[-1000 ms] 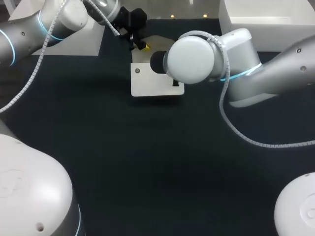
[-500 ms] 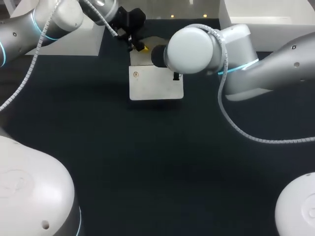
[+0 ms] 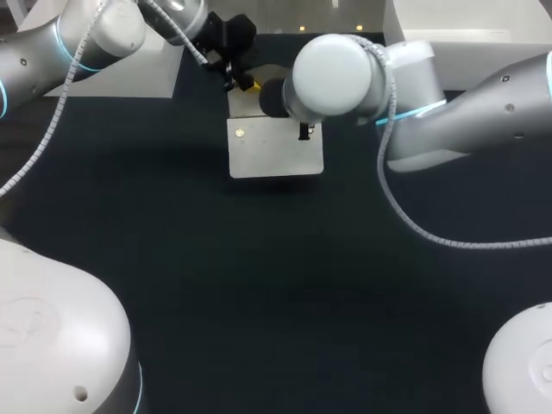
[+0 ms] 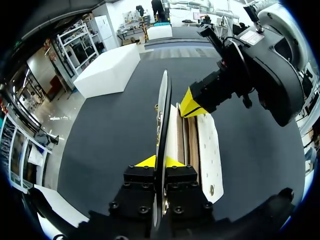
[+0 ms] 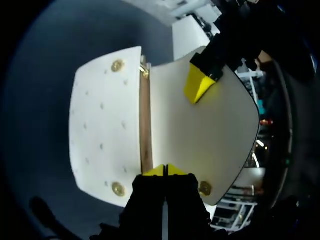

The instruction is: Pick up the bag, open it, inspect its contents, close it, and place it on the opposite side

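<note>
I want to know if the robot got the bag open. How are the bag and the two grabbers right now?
White studded bag with gold rivets: open, brown inside showing.
White flap of the bag: lifted away from the studded front.
Left gripper with yellow tips: shut on the flap's edge.
Right gripper with yellow tips: shut on the bag's edge beside the brown opening.

White bag [image 3: 276,155] still about square — right arm [image 3: 332,73] shifted toward far side.
</note>
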Robot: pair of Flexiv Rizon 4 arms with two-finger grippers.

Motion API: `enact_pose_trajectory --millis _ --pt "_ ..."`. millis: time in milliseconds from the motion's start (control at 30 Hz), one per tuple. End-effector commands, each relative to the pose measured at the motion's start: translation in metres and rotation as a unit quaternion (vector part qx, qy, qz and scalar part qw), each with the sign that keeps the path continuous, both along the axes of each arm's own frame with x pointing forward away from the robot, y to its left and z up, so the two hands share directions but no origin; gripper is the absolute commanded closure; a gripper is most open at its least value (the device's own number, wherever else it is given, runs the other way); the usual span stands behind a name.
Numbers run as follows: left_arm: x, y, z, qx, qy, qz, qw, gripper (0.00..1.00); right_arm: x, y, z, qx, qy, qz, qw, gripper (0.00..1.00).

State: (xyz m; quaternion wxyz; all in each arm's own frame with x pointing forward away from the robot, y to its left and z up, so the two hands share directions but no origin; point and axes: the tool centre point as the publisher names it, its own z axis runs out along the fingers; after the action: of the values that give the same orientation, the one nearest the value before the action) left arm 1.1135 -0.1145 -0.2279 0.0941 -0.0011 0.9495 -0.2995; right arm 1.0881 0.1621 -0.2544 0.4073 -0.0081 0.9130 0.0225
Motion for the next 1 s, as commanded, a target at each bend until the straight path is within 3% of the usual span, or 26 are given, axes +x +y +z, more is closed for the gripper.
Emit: enact_pose_trajectory --millis 33,600,1000 --pt "-0.002 0.0 0.003 0.0 -0.001 0.002 1.0 1.0 0.004 0.002 -0.008 0.0 0.005 0.0 1.0 1.0" --pt "-0.005 0.0 0.008 -0.024 0.007 0.019 1.0 1.0 -0.024 0.006 -0.032 0.0 0.032 0.003 0.999 1.0" --pt "-0.014 0.002 0.014 -0.031 0.005 0.006 0.999 1.0 -0.012 0.003 -0.026 0.002 0.021 -0.009 1.0 1.0"
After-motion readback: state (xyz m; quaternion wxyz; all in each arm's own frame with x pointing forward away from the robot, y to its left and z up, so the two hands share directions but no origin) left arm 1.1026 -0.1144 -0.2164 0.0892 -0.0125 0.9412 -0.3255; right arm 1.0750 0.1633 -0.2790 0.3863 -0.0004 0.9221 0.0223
